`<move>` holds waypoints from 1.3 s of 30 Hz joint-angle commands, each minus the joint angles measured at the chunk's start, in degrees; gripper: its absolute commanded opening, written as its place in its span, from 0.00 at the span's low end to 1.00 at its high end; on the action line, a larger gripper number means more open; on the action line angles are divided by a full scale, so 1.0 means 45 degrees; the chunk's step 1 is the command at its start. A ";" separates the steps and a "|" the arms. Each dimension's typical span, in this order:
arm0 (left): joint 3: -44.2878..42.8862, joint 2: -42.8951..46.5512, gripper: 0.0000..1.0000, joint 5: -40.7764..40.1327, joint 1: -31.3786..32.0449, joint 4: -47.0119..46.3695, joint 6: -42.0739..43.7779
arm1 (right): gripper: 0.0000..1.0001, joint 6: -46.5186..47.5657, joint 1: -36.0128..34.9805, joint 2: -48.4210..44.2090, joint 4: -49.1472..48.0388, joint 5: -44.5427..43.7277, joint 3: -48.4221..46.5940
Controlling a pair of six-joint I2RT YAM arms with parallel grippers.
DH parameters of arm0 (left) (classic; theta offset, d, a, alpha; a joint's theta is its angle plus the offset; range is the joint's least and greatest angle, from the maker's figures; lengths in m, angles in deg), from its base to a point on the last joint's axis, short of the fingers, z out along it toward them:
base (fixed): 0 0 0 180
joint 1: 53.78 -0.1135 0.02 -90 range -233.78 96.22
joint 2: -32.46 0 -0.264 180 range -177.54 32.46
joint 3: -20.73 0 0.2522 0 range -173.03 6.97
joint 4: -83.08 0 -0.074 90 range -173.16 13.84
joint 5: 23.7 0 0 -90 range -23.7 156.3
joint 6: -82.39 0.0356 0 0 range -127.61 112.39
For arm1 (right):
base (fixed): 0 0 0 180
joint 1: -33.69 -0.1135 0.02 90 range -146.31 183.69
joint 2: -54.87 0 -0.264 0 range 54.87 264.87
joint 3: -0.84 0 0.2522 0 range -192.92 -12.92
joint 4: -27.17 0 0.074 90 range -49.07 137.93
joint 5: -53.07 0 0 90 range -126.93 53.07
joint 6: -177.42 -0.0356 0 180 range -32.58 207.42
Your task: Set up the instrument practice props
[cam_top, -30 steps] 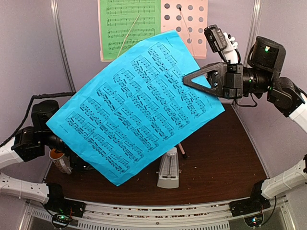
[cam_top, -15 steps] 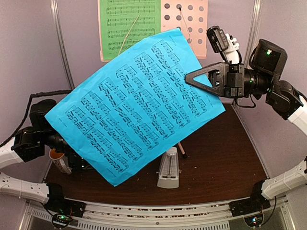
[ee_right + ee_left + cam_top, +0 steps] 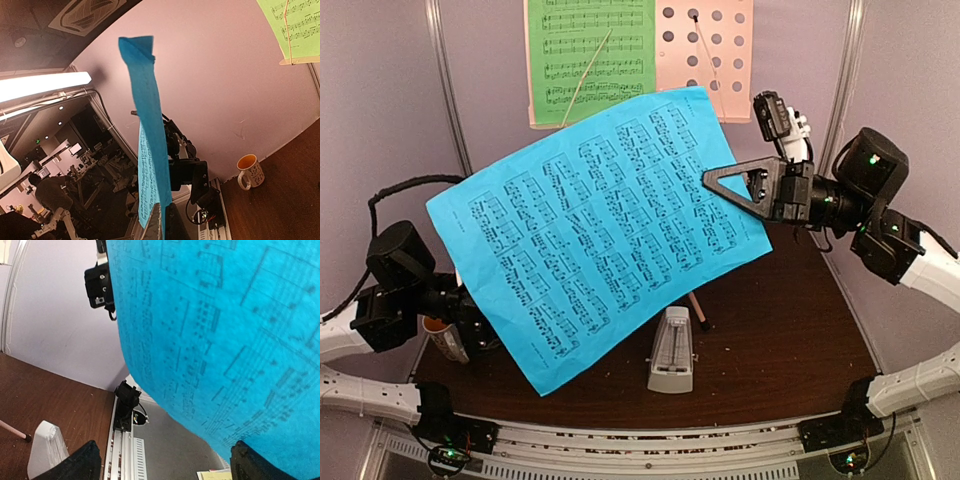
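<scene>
**Blue sheet turned toward level in front of the stand**

The right hand (image 3: 712, 180) is clamped on the right-hand edge of the blue sheet (image 3: 600, 230). The right wrist view shows the paper edge-on, pinched between the fingers. Over the last second this hand has dropped slightly and rolled. The sheet's left corner has risen and its top corner has sunk, so the long edges now run closer to level than they did on the earlier steep diagonal.

The sheet hangs in the air above the middle of the bench (image 3: 790, 330), just in front of the pink music stand (image 3: 705, 40) at the far edge. The green sheet (image 3: 590, 50) already sits on the left half of the stand's desk, and the perforated right half is bare.

The left hand (image 3: 167, 462), by the left edge, has its fingers well apart with the paper in front of them, unclamped. The metronome (image 3: 670, 350) stands toward the middle of the near edge.

The re-squaring suggests placement on the bare half is the step in hand.
</scene>
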 commanded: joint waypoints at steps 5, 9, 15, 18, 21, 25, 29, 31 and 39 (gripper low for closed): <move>0.0882 0.0430 0.97 -0.1129 0.0043 -0.3690 -0.0940 | 0.00 -0.1948 0.0172 -0.0701 -0.3923 -0.2103 0.1505; 0.1315 0.0907 0.98 -0.1759 0.0043 -0.4226 -0.1007 | 0.00 -0.1996 0.0301 -0.1009 -0.3965 -0.2383 0.2004; 0.1916 0.1433 0.98 -0.2468 0.0042 -0.5122 -0.1035 | 0.00 -0.1985 0.0392 -0.1551 -0.3970 -0.2696 0.2534; 0.2193 0.1448 0.98 -0.2495 0.0042 -0.5820 -0.1142 | 0.00 -0.1875 0.0431 -0.1638 -0.3768 -0.2730 0.2562; 0.2335 0.1373 0.98 -0.2404 0.0042 -0.6433 -0.1307 | 0.00 -0.1816 0.0470 -0.1748 -0.3698 -0.2797 0.2664; 0.2666 0.1478 0.98 -0.2475 0.0042 -0.6936 -0.1505 | 0.00 -0.1759 0.0528 -0.1831 -0.3649 -0.2778 0.2785; 0.2570 0.1396 0.96 -0.3001 0.0044 -0.6682 -0.1435 | 0.00 -0.1789 0.0533 -0.1902 -0.3857 -0.2831 0.2964; 0.2277 0.1225 0.93 -0.3592 0.0042 -0.6228 -0.1275 | 0.00 -0.1974 0.0531 -0.1948 -0.4382 -0.2871 0.3185; 0.0848 0.0182 0.61 -0.5883 0.0042 -0.4674 -0.1186 | 0.00 -0.2771 0.0485 -0.2094 -0.5629 -0.2899 0.3987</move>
